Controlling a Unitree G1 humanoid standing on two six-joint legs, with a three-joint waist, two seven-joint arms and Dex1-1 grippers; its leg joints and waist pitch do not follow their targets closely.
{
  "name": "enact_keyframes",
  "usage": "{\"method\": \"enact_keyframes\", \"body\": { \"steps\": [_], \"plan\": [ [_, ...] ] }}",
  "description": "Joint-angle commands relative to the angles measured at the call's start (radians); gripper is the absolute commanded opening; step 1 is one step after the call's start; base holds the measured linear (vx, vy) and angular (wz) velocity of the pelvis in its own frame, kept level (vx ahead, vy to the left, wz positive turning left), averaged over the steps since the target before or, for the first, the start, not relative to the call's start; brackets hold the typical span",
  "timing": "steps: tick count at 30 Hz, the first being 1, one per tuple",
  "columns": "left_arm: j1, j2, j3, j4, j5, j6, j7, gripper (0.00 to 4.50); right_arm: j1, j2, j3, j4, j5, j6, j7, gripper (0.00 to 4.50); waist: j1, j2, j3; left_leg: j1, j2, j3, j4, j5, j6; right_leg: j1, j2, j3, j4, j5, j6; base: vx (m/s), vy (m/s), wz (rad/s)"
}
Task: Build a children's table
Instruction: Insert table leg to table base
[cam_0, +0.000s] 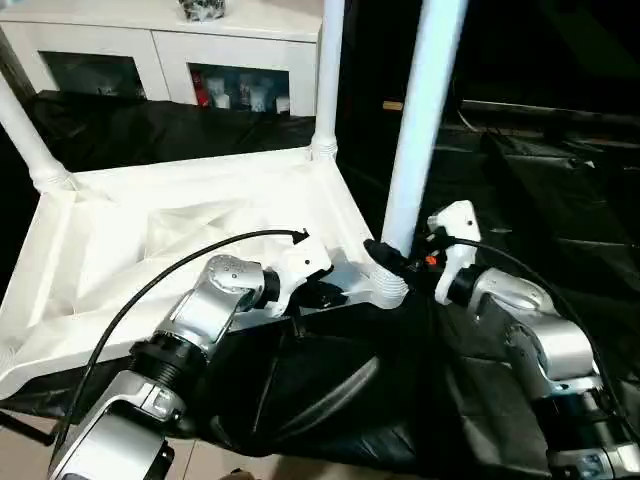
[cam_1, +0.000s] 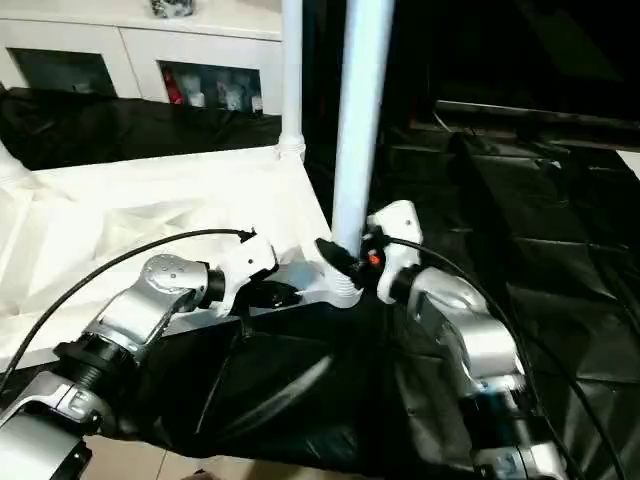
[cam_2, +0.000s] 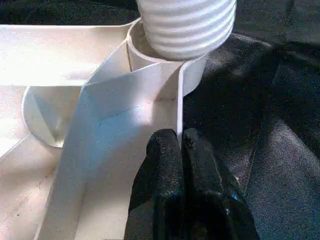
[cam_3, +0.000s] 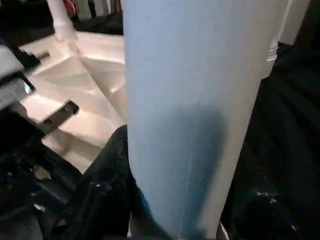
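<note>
I've got the table top (cam_0: 190, 235) lying upside down on black sheeting (cam_0: 330, 400), ribs up, w/ two legs standing in corner sockets: one at far left (cam_0: 25, 135), one at the far corner (cam_0: 328, 80); a third leg is at the near-right socket straight in front of me. That near leg's ribbed end (cam_2: 186, 25) is over its round socket (cam_2: 165, 65), off to one side, not seated in it.

My left gripper (cam_0: 325, 293) is at the top's near edge, just beside that socket. Its fingers (cam_2: 167, 165) are pressed together, tips against the thin upright rim wall; can't tell if the rim is pinched btwn them or just touched.

My right gripper (cam_0: 400, 262) is at the base of the near leg, jaws apart to either side of the tube, one finger (cam_3: 107, 190) alongside it. Whether they actually squeeze it, can't say.

White cabinet (cam_0: 160, 55) w/ glass doors stands behind.
</note>
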Motion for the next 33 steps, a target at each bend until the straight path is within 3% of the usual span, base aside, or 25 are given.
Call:
{"method": "enact_keyframes", "body": {
  "steps": [1,6,12,21,23,26,27,30,31,32,33],
  "plan": [
    [0.007,0.011,0.008,-0.003,0.001,0.0,0.009,0.0,-0.024,-0.01,0.003,0.038,-0.014,-0.027,0.013,1.88,0.006,-0.014,-0.062,0.0,0.04,-0.006,-0.072,-0.072,0.042,0.047,-0.058,0.03,-0.066,-0.001,-0.272,0.0,0.0,0.0],
    [0.008,0.01,0.016,-0.007,-0.005,0.008,0.003,0.0,-0.037,-0.006,0.021,0.097,-0.038,-0.05,0.021,1.88,0.005,-0.016,-0.062,0.0,0.04,-0.006,-0.071,-0.06,0.051,0.048,-0.057,0.03,-0.064,0.012,-0.274,0.0,0.0,0.0],
    [0.012,0.007,0.017,-0.018,-0.016,0.012,-0.005,0.0,-0.051,0.02,-0.006,0.169,-0.038,-0.091,0.012,1.88,0.003,-0.016,-0.063,0.0,0.041,-0.005,-0.071,-0.061,0.058,0.046,-0.057,0.029,-0.064,0.011,-0.284,0.0,0.0,0.0],
    [0.0,-0.006,0.021,-0.003,-0.009,0.003,0.021,0.0,-0.046,0.082,-0.073,0.227,0.05,-0.098,0.048,1.88,0.004,-0.021,-0.061,0.001,0.042,-0.005,-0.074,-0.076,0.061,0.045,-0.06,0.029,-0.067,-0.013,-0.288,0.0,0.0,0.0],
    [-0.005,-0.008,0.025,0.001,-0.007,-0.001,0.035,0.0,-0.013,0.117,-0.116,0.232,0.094,-0.108,0.05,1.88,0.004,-0.02,-0.061,0.001,0.043,-0.005,-0.074,-0.076,0.064,0.044,-0.06,0.03,-0.067,-0.016,-0.285,0.0,0.0,0.0],
    [-0.007,-0.01,0.028,0.007,-0.003,-0.005,0.046,0.0,0.013,0.135,-0.13,0.243,0.093,-0.143,0.038,1.88,0.005,-0.021,-0.059,0.0,0.044,-0.006,-0.077,-0.083,0.062,0.043,-0.061,0.029,-0.069,-0.028,-0.282,0.0,0.0,0.0],
    [-0.008,-0.01,0.028,0.009,-0.003,-0.006,0.047,0.0,0.022,0.142,-0.135,0.245,0.098,-0.149,0.036,1.88,0.005,-0.016,-0.058,0.002,0.044,-0.006,-0.078,-0.097,0.058,0.041,-0.061,0.029,-0.071,-0.048,-0.281,0.0,0.0,0.0],
    [-0.013,-0.014,0.032,0.016,-0.003,-0.01,0.054,0.0,0.057,0.17,-0.159,0.25,0.109,-0.191,0.022,1.88,0.005,-0.017,-0.057,0.004,0.045,-0.006,-0.08,-0.118,0.048,0.039,-0.062,0.031,-0.075,-0.08,-0.272,0.0,0.0,0.0],
    [-0.014,-0.014,0.033,0.018,-0.003,-0.011,0.055,0.0,0.063,0.176,-0.164,0.252,0.112,-0.2,0.018,1.88,0.006,-0.009,-0.056,0.004,0.046,-0.007,-0.081,-0.125,0.043,0.037,-0.063,0.031,-0.076,-0.086,-0.271,0.0,0.0,0.0],
    [-0.021,-0.017,0.035,0.028,-0.001,-0.016,0.061,0.0,0.083,0.196,-0.195,0.255,0.121,-0.233,0.007,1.88,0.005,-0.012,-0.057,0.004,0.046,-0.007,-0.083,-0.141,0.036,0.037,-0.062,0.031,-0.079,-0.093,-0.266,0.0,0.0,0.0],
    [-0.023,-0.018,0.035,0.031,0.0,-0.017,0.061,0.0,0.088,0.198,-0.197,0.255,0.121,-0.241,0.007,1.88,0.006,-0.007,-0.056,0.005,0.046,-0.008,-0.084,-0.145,0.034,0.036,-0.061,0.031,-0.078,-0.095,-0.267,0.0,0.0,0.0]
  ]
}}
